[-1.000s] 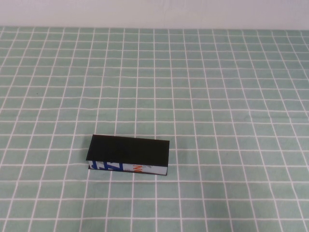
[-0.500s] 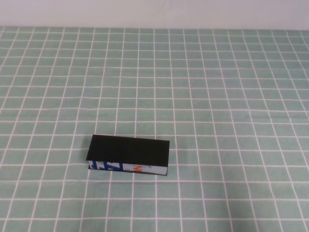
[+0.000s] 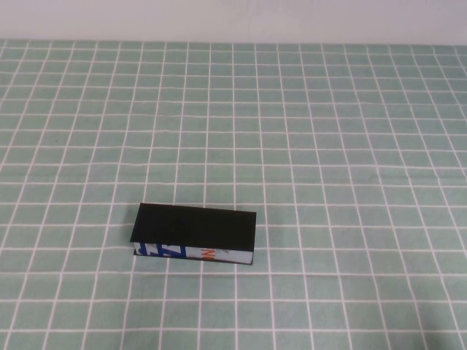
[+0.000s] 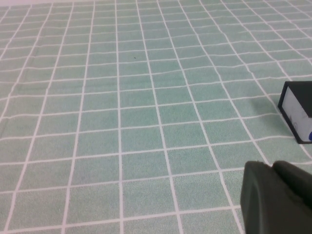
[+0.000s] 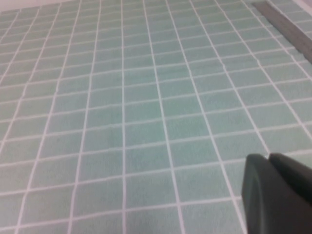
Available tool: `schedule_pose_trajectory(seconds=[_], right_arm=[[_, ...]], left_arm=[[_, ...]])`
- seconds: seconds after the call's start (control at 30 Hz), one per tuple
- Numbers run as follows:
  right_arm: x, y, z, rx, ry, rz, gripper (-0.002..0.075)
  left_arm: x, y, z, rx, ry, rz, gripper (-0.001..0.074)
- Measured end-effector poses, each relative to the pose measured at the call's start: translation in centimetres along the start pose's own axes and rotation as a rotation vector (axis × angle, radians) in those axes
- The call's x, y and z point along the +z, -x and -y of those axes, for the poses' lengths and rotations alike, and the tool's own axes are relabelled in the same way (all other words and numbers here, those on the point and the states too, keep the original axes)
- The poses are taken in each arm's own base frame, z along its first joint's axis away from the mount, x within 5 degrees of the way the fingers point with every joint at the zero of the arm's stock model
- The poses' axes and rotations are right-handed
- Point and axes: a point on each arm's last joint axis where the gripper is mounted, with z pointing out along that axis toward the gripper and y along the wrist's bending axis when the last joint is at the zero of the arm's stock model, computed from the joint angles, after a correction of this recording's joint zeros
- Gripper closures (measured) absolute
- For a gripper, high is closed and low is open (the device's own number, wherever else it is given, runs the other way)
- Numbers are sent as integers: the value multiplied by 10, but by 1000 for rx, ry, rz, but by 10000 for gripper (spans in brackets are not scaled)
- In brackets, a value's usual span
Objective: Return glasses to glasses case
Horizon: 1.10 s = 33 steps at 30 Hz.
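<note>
The glasses case (image 3: 195, 232) lies on the table left of centre and near the front, with a flat black top and a white front edge printed in blue and orange. One end of it shows in the left wrist view (image 4: 297, 109). The glasses are not in any view. Neither arm shows in the high view. My left gripper (image 4: 273, 165) is shut and empty, low over the cloth, a short way from the case's end. My right gripper (image 5: 268, 156) is shut and empty over bare cloth.
A green cloth with a white grid (image 3: 328, 146) covers the table. A pale wall (image 3: 233, 18) runs along the far edge. A grey strip (image 5: 287, 24) shows at the cloth's edge in the right wrist view.
</note>
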Motion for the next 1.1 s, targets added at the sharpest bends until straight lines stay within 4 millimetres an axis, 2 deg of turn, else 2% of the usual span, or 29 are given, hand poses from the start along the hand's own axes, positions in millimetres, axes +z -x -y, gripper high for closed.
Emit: schedule_pose_trajectory(seconds=[0.13,1.1], right_arm=[[1,-9,1,0,2,-10,739],[1,-10,1,-3,1,-18,739]], left_arm=[[0,0,0,0,0,0,737],[0,0,0,0,0,0,737]])
